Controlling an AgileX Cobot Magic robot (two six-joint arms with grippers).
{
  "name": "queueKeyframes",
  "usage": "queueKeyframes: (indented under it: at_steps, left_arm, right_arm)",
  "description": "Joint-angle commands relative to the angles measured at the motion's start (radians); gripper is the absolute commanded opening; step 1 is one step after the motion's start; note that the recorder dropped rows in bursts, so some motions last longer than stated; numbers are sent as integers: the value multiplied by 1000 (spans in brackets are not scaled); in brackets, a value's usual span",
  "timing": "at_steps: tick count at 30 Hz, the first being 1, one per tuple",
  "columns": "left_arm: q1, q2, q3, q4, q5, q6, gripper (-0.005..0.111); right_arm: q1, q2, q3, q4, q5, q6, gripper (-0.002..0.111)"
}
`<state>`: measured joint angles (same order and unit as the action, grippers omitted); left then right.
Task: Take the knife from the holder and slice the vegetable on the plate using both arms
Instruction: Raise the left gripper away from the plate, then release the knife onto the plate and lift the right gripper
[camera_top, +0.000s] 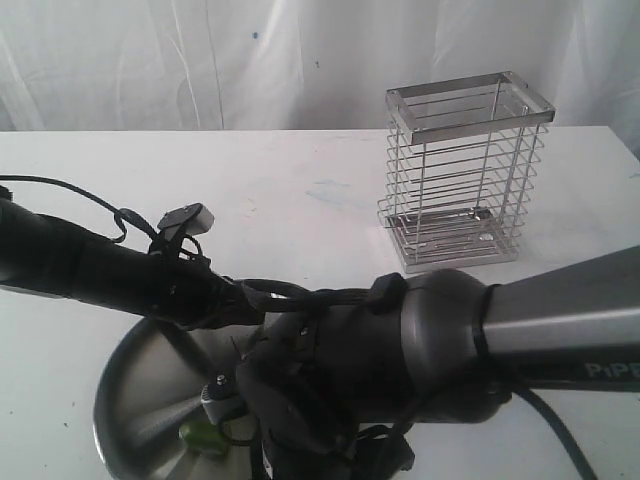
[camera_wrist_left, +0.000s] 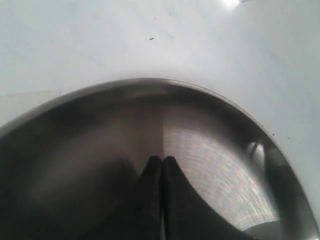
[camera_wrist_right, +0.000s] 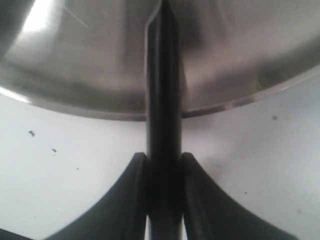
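Observation:
My right gripper (camera_wrist_right: 163, 160) is shut on the knife (camera_wrist_right: 163, 85) by its black handle, which shows edge-on and reaches over the rim of the steel plate (camera_wrist_right: 90, 95). My left gripper (camera_wrist_left: 162, 159) hangs shut just above the plate (camera_wrist_left: 220, 165), with nothing showing between its fingers. In the exterior view both black arms cross over the plate (camera_top: 135, 385) at the lower left and hide the grippers. A bit of the green vegetable (camera_top: 200, 436) peeks out on the plate under the arms. The wire holder (camera_top: 465, 170) stands with nothing in it at the back right.
The white table (camera_top: 290, 200) runs back to a white curtain. A few small specks lie on the table near the plate's rim in the right wrist view. The right arm's grey segment (camera_top: 560, 320) spans the lower right in front of the holder.

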<state>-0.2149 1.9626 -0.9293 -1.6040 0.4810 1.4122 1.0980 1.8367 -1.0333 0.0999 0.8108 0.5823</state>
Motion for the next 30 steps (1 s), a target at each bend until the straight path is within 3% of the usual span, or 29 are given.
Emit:
queueKeyframes:
  at_steps: [1, 11, 18, 26, 30]
  left_arm:
    - [4, 3, -4, -10, 16, 9, 0]
    - [6, -19, -7, -134, 67, 119, 0]
    - [6, -70, -87, -140, 58, 135, 0]
    - [18, -161, -105, -140, -111, 95, 0]
    - [57, -203, -97, -140, -99, 43, 0]
  right_arm:
    - [6, 1, 13, -21, 2, 7, 0]
    - [6, -3, 11, -48, -49, 7, 0]
    - [6, -15, 11, -52, -7, 5, 0]
    - [-31, -84, 11, -69, 0, 5, 0]
    - [-74, -131, 11, -69, -13, -9, 0]
